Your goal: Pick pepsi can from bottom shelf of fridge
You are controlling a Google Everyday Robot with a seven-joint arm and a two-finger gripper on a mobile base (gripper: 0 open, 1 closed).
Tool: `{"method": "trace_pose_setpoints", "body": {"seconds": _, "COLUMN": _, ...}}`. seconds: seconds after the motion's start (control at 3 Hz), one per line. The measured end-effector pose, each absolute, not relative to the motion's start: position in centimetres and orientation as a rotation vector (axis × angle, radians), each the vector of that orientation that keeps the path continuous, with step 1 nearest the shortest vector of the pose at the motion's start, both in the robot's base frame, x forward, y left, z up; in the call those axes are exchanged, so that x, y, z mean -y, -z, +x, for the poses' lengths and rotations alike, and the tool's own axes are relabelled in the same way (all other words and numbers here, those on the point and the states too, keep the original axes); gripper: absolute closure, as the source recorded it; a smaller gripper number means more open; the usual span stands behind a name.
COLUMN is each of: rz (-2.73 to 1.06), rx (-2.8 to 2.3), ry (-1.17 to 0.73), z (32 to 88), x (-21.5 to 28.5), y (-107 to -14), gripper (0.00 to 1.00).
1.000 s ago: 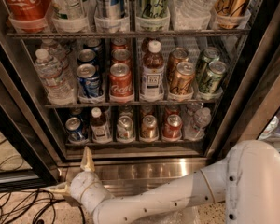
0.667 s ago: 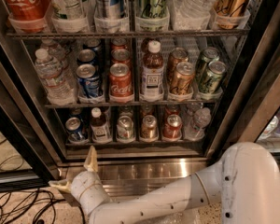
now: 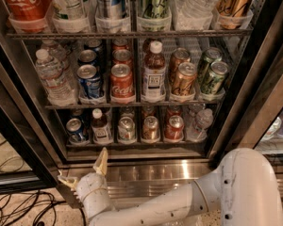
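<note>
The pepsi can [image 3: 75, 129] is a small blue can with a silver top. It stands at the far left of the bottom shelf [image 3: 137, 148] of the fridge [image 3: 226, 121], whose door is open. My gripper [image 3: 83, 170] is below the shelf's front edge, in front of the steel base, just below and slightly right of the can. Its two tan fingers [image 3: 101, 159] are spread open and hold nothing. My white arm [image 3: 179, 206] comes in from the lower right.
Next to the pepsi can stand a brown bottle [image 3: 100, 126], a silver can [image 3: 126, 129], red cans [image 3: 173, 127] and a water bottle [image 3: 201, 123]. Blue cans [image 3: 89, 80] sit on the middle shelf. The black door edge [image 3: 19, 145] is at left, with cables [image 3: 19, 207] on the floor.
My gripper has moved right and slightly up, closer to the bottom shelf's front edge. Its fingers stay spread. The cans have not moved.
</note>
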State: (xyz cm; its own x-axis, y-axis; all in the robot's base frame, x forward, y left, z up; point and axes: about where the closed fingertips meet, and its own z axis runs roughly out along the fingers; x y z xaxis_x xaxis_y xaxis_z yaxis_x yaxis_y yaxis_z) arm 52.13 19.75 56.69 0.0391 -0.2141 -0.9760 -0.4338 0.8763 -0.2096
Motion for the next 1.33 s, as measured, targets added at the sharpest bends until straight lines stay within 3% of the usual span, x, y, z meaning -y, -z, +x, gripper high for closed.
{"method": "trace_pose_setpoints", "body": {"seconds": 1.0, "rz": -0.452, "rx": -1.496, "ry": -0.160, "z": 54.0, "x": -21.1, "y": -56.6, "gripper": 0.00}}
{"method": "trace_pose_setpoints", "body": {"seconds": 1.33, "rz": -0.428, "rx": -1.461, "ry": -0.160, "z": 55.1, "x": -21.9, "y": -57.2, "gripper": 0.06}}
